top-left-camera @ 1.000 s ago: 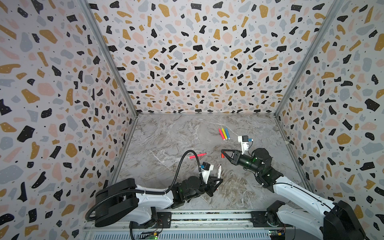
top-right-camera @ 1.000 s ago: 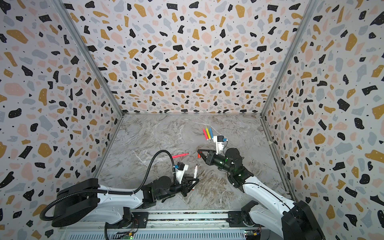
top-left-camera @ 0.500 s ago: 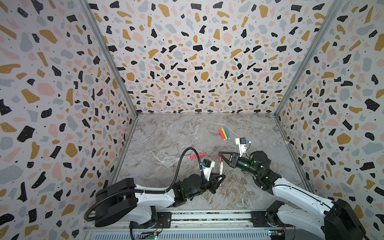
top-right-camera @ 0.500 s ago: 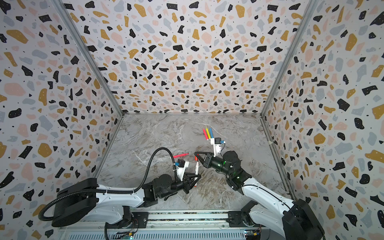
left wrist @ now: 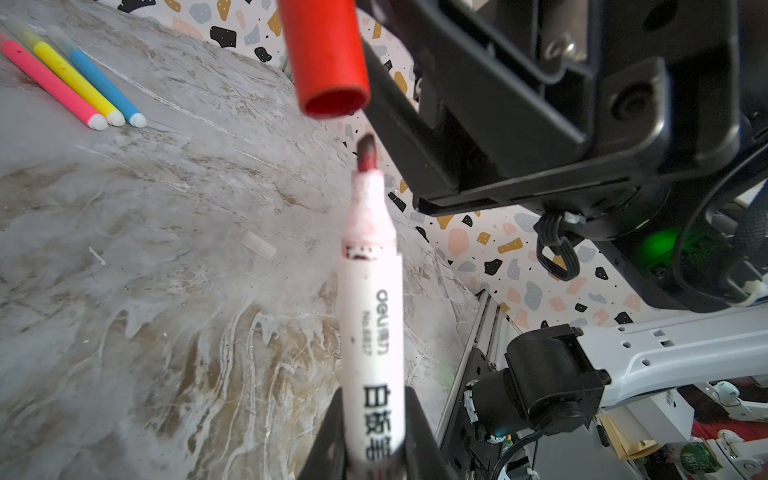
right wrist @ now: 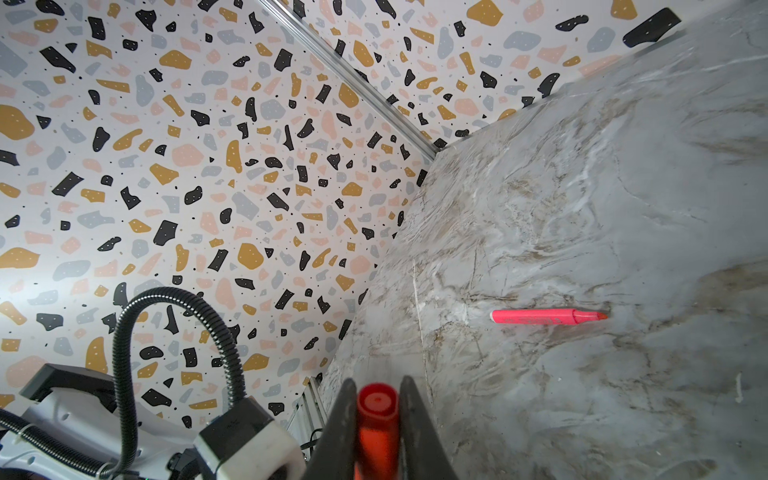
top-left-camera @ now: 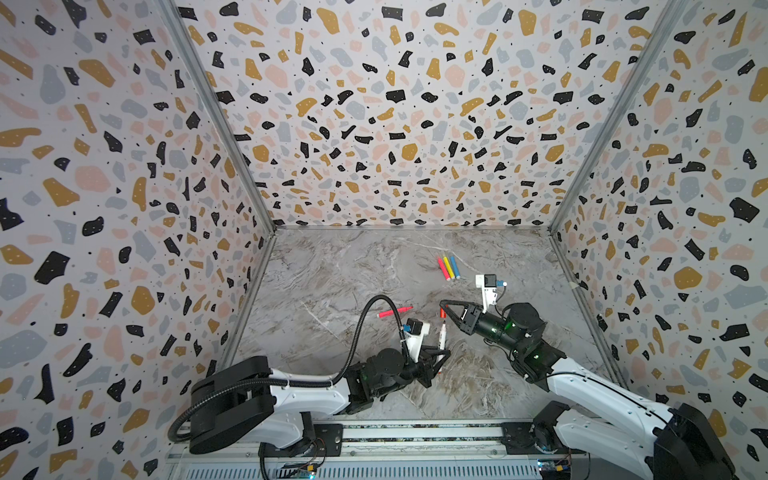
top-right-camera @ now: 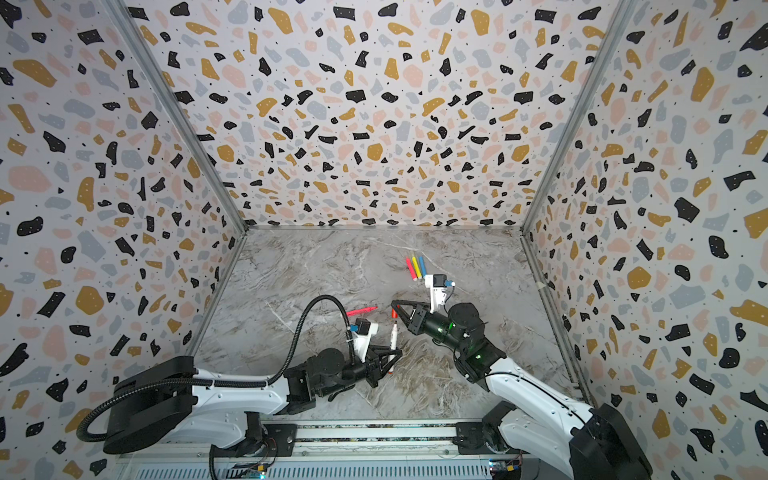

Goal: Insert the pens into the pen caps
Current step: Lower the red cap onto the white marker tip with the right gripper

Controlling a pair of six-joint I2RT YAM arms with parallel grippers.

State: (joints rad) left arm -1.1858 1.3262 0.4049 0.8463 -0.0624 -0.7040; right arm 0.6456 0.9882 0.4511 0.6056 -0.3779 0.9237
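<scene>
Above the bench's point(top-left-camera: 332, 282) middle, the right tool point(top-left-camera: 443, 308), clamped on the red cap point(left wrist: 326, 58), has closed in on the white marker point(left wrist: 370, 299) gripped by the left tool point(left wrist: 371, 401). The marker's tip is just short of the cap's mouth, so insertion looks imminent.

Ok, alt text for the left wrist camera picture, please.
A white marker, gripped in the left pincer, points its dark red tip at the open end of a red cap held by the right pincer, a small gap between them. Behind, pink, yellow and blue markers lie side by side on the marble table.
</scene>
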